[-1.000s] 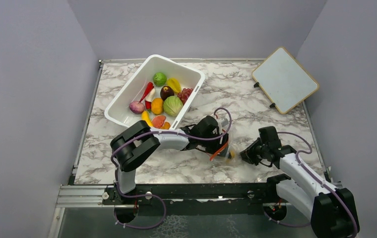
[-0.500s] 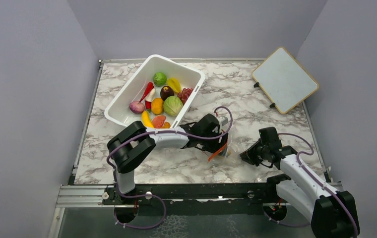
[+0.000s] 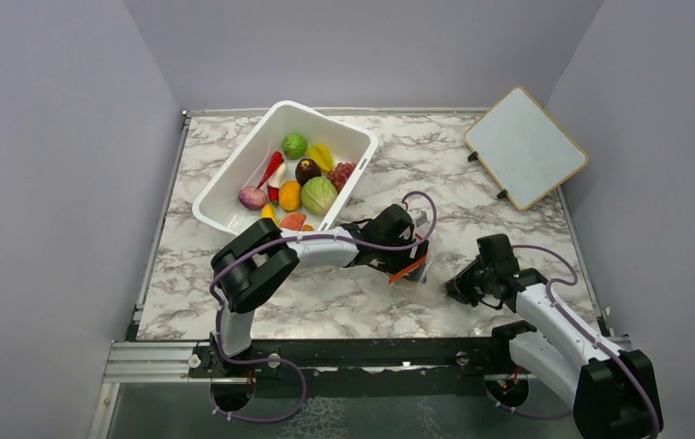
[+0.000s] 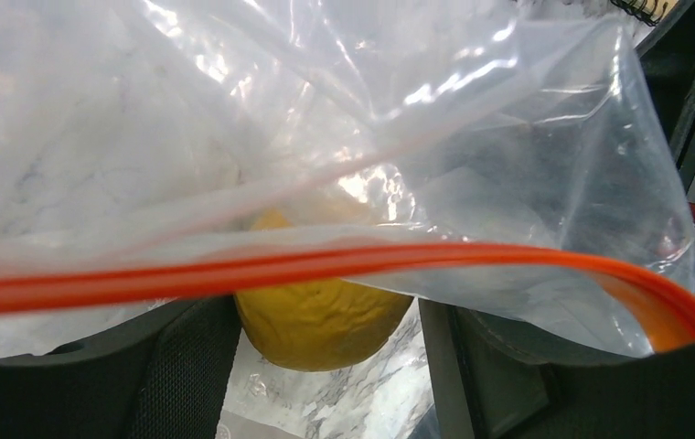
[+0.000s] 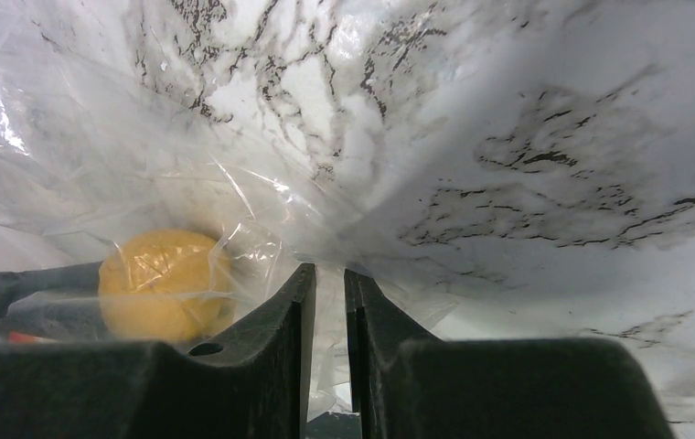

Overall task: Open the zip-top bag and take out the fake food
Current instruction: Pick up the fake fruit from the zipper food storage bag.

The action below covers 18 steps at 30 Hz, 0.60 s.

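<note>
The bag [image 3: 414,274] is pinched in the right gripper's [image 5: 330,283] jaws; the orange fruit [image 5: 165,283] inside is straddled by the left gripper's [image 4: 327,347] parted jaws.

One zip-top bag [image 4: 344,137], one yellow-orange toy fruit [image 4: 321,320] — one white tub [image 3: 234,165], one framed board [image 3: 525,146]

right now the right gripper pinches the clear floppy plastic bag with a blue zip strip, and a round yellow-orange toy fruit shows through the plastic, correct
Not quite: the zip strip is orange-red, not blue, as the left wrist view shows. The right gripper does pinch the clear floppy plastic bag, and the round yellow-orange toy fruit shows through the plastic.
</note>
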{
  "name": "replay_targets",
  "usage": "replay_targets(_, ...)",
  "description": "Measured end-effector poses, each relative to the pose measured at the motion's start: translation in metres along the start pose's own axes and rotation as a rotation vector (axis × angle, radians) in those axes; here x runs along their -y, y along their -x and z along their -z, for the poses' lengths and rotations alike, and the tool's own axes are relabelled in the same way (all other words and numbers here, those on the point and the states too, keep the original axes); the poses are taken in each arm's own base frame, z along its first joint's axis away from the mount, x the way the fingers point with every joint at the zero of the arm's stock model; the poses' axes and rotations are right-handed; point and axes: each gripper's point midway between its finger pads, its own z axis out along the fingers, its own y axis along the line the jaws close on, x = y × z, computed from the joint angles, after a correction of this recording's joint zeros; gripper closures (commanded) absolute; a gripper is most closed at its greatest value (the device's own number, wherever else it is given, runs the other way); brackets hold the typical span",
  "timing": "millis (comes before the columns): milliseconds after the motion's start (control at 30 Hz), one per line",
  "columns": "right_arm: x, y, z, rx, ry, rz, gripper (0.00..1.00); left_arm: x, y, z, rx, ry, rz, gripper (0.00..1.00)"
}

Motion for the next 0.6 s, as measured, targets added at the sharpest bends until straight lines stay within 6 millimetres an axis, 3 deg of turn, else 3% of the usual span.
replay_targets(333, 0.000, 0.000, 0.000, 0.003, -0.003, 0.001, 0.81, -0.003, 0.002, 0.000, 0.014, 0.019, 0.004, 0.62)
replay_targets(600, 0.000, 0.015, 0.009, 0.074, -0.050, 0.016, 0.82, -0.016, -0.006, 0.015, 0.032, 0.078, 0.004, 0.72)
